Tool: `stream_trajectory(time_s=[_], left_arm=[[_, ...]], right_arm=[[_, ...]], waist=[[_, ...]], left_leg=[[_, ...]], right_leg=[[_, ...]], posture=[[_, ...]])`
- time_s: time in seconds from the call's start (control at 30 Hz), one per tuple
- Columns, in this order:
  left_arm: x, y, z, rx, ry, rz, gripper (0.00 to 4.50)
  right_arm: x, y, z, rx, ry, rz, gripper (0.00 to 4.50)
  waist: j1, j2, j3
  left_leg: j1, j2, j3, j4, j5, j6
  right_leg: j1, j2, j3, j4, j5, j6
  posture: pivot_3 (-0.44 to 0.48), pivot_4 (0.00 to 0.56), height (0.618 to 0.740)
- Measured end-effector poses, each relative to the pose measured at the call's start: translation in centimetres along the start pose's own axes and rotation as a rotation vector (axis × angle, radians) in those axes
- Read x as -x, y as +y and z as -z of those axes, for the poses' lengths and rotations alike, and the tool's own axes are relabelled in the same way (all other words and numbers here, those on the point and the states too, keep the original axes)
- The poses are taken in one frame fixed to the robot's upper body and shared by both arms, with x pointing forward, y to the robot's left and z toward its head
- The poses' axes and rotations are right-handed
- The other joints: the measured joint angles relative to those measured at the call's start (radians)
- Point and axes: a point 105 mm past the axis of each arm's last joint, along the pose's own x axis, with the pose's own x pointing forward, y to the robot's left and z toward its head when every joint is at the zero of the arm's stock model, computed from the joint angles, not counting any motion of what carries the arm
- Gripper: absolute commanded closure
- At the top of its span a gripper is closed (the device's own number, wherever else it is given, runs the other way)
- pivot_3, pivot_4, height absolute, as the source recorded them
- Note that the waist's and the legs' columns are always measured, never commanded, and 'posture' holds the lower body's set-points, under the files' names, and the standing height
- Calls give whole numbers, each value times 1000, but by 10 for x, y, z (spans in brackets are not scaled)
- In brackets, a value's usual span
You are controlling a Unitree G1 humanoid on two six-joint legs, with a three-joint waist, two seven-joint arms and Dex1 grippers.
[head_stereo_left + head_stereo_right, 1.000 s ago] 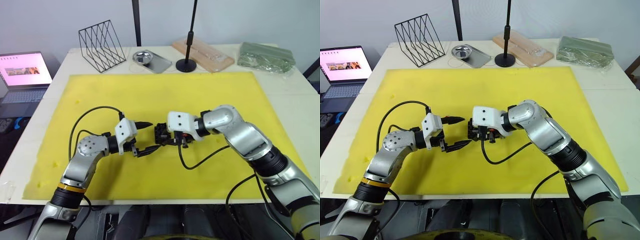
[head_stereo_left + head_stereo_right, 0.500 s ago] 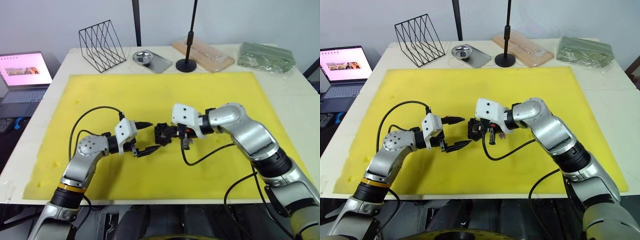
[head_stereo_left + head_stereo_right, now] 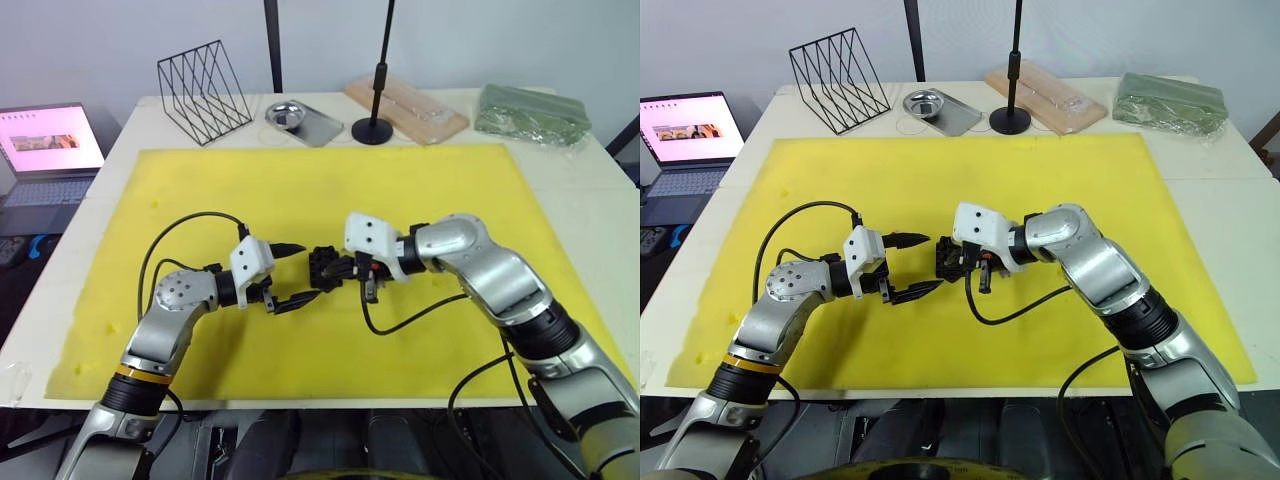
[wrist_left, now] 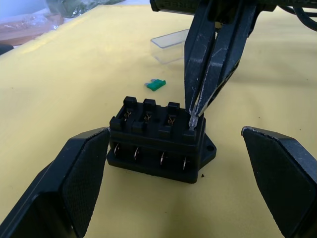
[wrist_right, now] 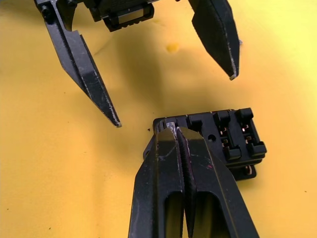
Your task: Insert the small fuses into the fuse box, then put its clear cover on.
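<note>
Here, right gripper (image 4: 194, 119) pinched on a pale small fuse (image 4: 192, 121) atop the black notched plastic fuse box (image 4: 159, 140); left gripper (image 3: 297, 272) spread wide beside it.

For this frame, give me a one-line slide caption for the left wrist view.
Right gripper presses a pale fuse into the fuse box; green fuse and clear cover lie behind.

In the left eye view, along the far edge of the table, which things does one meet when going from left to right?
Laptop → wire rack → small metal bowl on a metal tray → black stand base → clear-wrapped wooden board → green bag.
</note>
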Motion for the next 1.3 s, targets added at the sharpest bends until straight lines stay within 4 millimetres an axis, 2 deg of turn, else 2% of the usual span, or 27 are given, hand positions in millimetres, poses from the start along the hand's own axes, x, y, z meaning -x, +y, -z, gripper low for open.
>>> stream_trajectory(time_s=[0.67,0.83,0.93,1.07,1.13,1.27,1.3], left_arm=[[1,1,3,-1,13,-2,0],[10,1,-12,3,-26,29,0],[29,12,-21,-2,4,31,0],[53,27,-35,14,39,11,0],[71,37,-36,27,95,-18,0],[109,62,-32,33,169,-147,0],[116,67,-30,25,192,-175,0]], right_arm=[[-8,4,3,16,-17,-9,4477],[6,-3,-9,-35,-107,16,4477],[29,-14,-23,-39,-194,83,3794],[60,-26,-28,-54,-253,177,2394],[81,-30,-12,-63,-218,248,1689],[122,-38,36,-117,-108,391,216],[134,-39,50,-132,-74,428,34]], waist=[[0,0,-1],[-1,0,0],[-2,0,0],[0,0,0],[4,0,0],[1,1,1],[1,1,1]], left_leg=[[1,0,0,0,0,0],[0,0,0,0,0,0],[0,1,0,-1,0,0],[0,1,0,-1,0,0],[0,1,0,-1,0,0],[0,1,1,-1,0,1],[0,1,2,-1,0,1]], right_leg=[[1,0,0,0,0,0],[0,0,0,0,0,0],[0,1,0,0,0,0],[0,1,0,0,0,0],[0,1,-1,0,0,0],[0,1,0,0,0,0],[0,1,0,0,0,0]], posture=[[0,150,740],[0,150,740],[0,150,740],[0,150,740],[0,150,740],[0,150,740],[0,150,740]])
